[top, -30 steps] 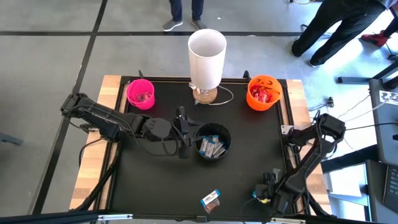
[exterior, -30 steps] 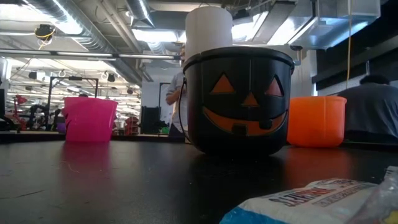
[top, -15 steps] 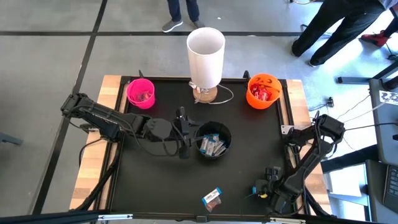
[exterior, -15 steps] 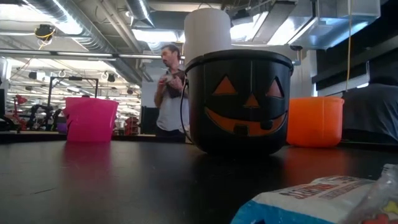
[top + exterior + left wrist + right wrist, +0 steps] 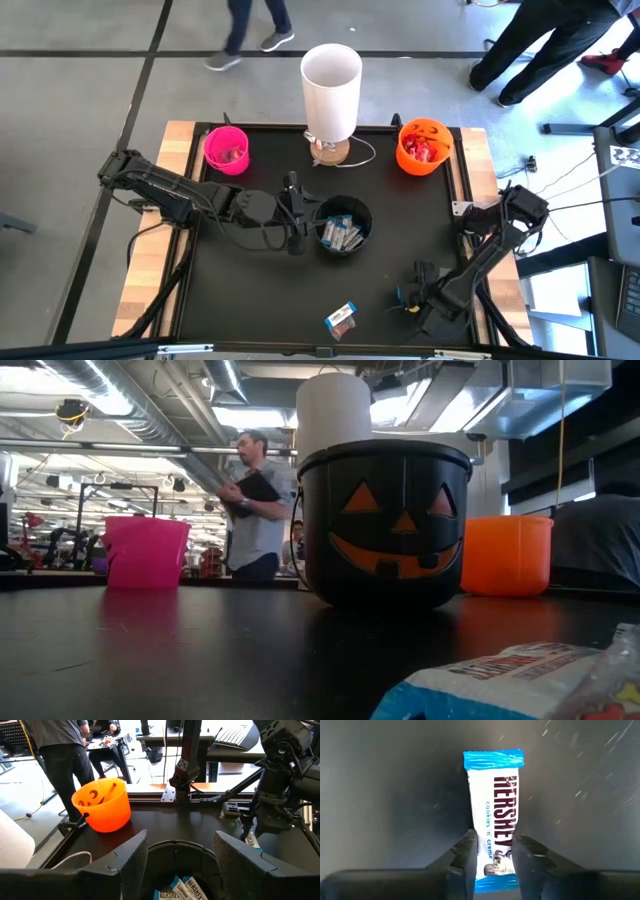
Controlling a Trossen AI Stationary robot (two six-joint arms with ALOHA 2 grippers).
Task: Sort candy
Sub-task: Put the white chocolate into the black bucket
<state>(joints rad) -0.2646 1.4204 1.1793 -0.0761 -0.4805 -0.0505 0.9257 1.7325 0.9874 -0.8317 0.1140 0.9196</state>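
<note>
The right gripper point(image 5: 492, 865) fingers pinch a blue-and-white bar point(image 5: 495, 810) at the counter's point(image 5: 250, 290) five o'clock, already lifted. The left gripper point(image 5: 177, 865), fingers wide, hovers above the black bucket point(image 5: 342, 227) at center, where matching bars lie.

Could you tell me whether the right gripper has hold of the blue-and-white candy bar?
Yes: the right gripper already has its fingers on either side of the blue-and-white candy bar, holding it above the mat.

Candy bar point(image 5: 494, 817): "HERSHEY'S cookies 'n' creme" (blue-white wrapper).
</note>
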